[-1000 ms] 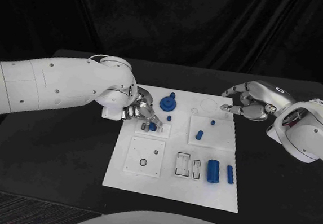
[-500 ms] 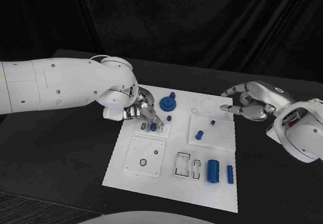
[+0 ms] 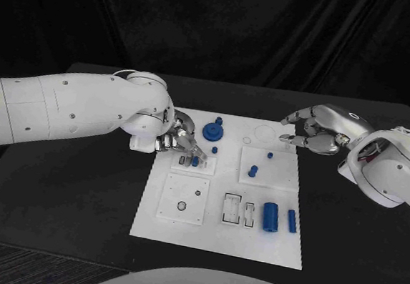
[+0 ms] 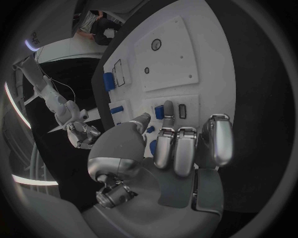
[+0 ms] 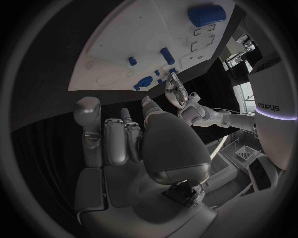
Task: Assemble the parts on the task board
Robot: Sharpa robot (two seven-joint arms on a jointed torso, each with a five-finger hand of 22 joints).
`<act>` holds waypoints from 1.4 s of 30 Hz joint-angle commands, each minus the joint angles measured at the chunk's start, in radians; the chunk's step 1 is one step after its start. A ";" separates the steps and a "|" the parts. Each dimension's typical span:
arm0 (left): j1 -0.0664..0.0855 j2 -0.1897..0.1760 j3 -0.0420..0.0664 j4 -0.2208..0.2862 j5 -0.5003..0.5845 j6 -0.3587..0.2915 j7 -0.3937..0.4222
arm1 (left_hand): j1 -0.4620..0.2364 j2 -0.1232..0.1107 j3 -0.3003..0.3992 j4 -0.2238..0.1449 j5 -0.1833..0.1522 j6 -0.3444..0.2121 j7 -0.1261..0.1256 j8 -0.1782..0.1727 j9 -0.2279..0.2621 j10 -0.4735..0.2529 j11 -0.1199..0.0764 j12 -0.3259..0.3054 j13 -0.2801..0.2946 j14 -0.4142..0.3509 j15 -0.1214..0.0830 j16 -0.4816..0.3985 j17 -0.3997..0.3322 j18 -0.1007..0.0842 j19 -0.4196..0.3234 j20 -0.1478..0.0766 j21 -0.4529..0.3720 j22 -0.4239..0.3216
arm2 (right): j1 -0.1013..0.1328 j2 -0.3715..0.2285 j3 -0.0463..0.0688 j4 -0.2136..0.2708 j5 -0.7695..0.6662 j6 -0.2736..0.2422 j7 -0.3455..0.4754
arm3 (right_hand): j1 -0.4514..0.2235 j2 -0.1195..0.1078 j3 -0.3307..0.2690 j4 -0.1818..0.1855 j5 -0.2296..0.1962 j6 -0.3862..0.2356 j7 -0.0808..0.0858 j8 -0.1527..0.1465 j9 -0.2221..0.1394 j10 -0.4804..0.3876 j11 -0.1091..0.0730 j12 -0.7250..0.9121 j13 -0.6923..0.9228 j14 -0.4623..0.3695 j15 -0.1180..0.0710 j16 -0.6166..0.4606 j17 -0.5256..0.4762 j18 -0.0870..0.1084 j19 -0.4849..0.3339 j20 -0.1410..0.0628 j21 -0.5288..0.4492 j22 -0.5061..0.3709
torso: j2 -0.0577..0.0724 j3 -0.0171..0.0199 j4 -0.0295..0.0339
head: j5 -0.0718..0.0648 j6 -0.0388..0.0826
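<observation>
A small blue peg [image 3: 194, 160] is pinched by the left hand [image 3: 177, 140] over the board's [image 3: 218, 239] upper-left socket; it should be kept upright and pressed straight down. The right hand [image 3: 313, 131] hovers beside the board, fingers curled, nothing held.

Left hand [image 3: 176, 140]: fingers curled downward, thumb and finger pinching a small blue peg [image 3: 194, 160]. Right hand [image 3: 310, 132]: raised, fingers curled inward, holding nothing.
</observation>
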 commanded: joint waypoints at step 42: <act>0.092 0.011 0.001 -0.159 -0.136 -0.047 0.066 | 0.060 -0.010 -0.065 0.007 -0.007 -0.022 -0.025 0.086 0.125 0.100 -0.028 0.008 0.258 0.108 -0.026 0.003 0.263 0.006 0.036 -0.023 0.008 0.105 | -0.006 -0.002 0.001 -0.003 0.013 0.024 -0.011 | 0.005 0.006 -0.002 -0.003 0.009 0.011 0.004 -0.006 -0.003 -0.011 0.002 -0.008 0.116 0.041 0.005 -0.005 0.055 0.008 -0.008 0.000 -0.013 0.092 | 0.005 -0.0053 -0.0040 | 0.013 0.000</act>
